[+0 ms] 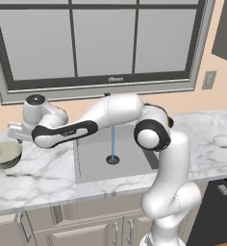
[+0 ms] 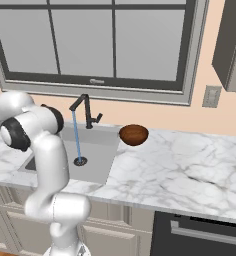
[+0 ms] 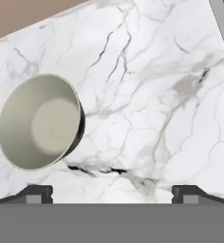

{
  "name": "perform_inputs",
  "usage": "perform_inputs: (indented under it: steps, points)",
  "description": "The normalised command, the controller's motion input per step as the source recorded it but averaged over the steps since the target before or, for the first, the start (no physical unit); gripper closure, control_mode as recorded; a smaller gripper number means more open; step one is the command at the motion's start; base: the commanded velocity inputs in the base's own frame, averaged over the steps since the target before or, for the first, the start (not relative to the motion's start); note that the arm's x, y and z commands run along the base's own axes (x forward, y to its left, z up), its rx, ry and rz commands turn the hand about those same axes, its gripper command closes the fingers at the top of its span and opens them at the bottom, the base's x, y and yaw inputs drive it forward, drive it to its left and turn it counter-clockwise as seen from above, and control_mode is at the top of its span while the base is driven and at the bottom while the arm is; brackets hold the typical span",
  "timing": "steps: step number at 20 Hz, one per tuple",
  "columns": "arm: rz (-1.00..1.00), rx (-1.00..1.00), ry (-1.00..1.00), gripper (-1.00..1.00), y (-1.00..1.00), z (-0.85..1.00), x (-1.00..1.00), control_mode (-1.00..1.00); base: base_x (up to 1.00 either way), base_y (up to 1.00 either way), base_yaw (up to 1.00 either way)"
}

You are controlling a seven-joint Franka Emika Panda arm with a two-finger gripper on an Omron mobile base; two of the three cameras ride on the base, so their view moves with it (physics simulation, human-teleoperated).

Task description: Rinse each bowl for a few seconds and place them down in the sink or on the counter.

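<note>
White marble counter [image 2: 190,165] surrounds grey sink [image 2: 97,165] under a window [image 2: 115,40].

Kitchen surroundings behind and below the worktop

A large grey-framed window with dark inner mullions [image 2: 105,42] filled the peach-coloured wall [image 2: 155,116]. A pale rectangular wall outlet plate [image 2: 211,96] sat on that wall to the window's right, below a dark grey upper wall cabinet [image 2: 232,47]. A dark appliance front with a long metal bar handle [image 2: 205,235] stood under the worktop at the lower right.
</note>
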Motion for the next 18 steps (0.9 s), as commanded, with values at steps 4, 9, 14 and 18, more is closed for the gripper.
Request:
perform_inputs:
  steps: [4,9,14,18]
  points:
    - [0.0,0.01,0.0,-1.0,0.19,-0.16,0.1,-1.0,0.0,0.0,0.0]
    - [0.0,0.0,-0.02,-1.0,0.12,-0.08,0.1,-1.0,0.0,0.0,0.0]
    - [-0.04,0.0,-0.01,-1.0,0.07,-0.18,0.08,-1.0,0.0,0.0,0.0]
    - [-0.05,0.0,0.0,-1.0,0.04,-0.23,0.05,-1.0,0.0,0.0,0.0]
